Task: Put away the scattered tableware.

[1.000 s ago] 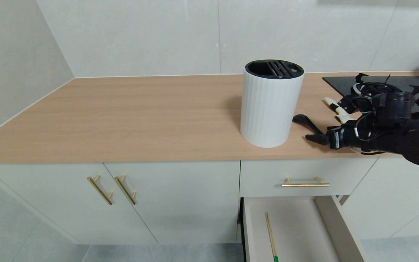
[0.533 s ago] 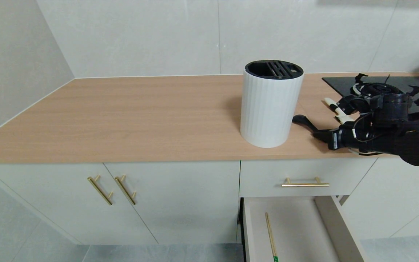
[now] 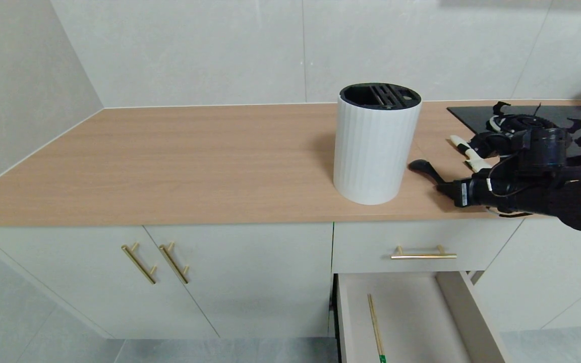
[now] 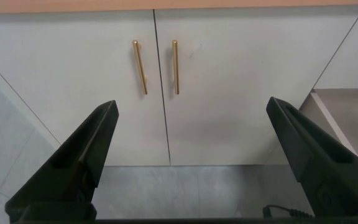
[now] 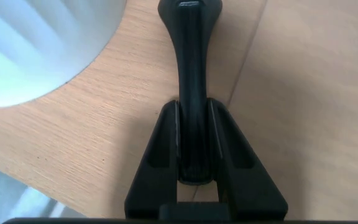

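Right hand (image 3: 443, 187) has shifted over and now clamps the black utensil handle (image 3: 419, 166) on the table (image 3: 194, 161), right of centre beside the white holder (image 3: 373, 151), likely ready to lift; left hand (image 4: 191, 107) spread open.

1 utensil (image 3: 422, 167) right of holder (image 3: 373, 151) (countertop (image 3: 194, 161))

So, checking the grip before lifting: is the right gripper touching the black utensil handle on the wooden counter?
Touching. The right wrist view shows the right gripper clamped on both sides of the black utensil handle.
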